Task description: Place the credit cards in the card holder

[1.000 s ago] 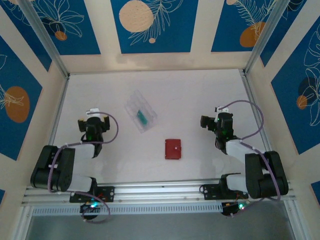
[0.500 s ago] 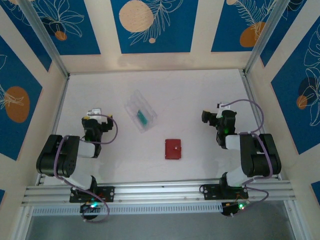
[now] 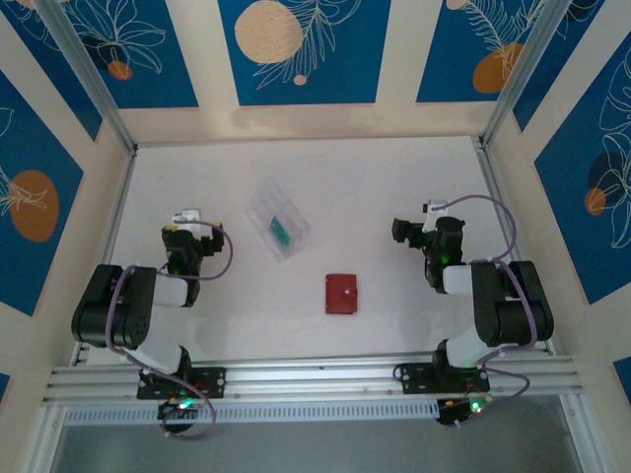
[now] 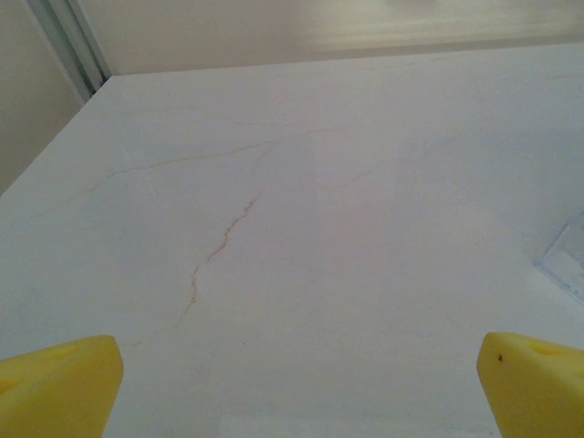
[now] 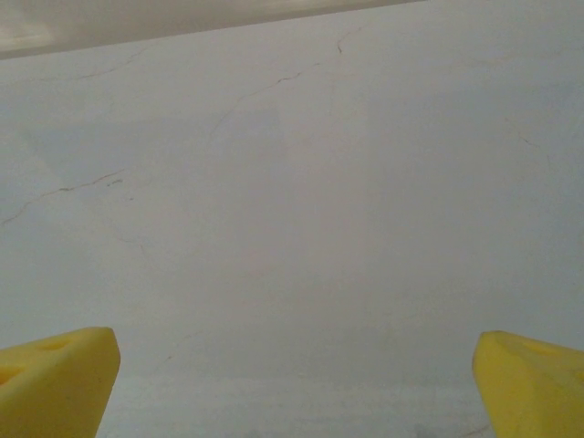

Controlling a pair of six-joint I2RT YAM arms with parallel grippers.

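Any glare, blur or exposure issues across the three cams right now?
Top external: even, soft light, only faint shadows; the wallet reads crisp, the clear case is low-contrast on the pale table. Left wrist: bright, washed out toward the top of frame; yellow fingers soft, cropped at the corners. Right wrist: dimmer, greyer cast; fingers likewise soft.

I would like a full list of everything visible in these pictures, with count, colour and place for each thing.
credit cards: at least one, exact count unclear, teal-green, inside the clear case
clear case: one, transparent, far left of the table's centre
card holder: one, red, near centre of the table, apart from the case
table: one, white, faint cracks
walls: blue panels with orange circles, around the table
left hand: one, yellow fingers, open, holding nothing
right hand: one, yellow fingers, open, holding nothing
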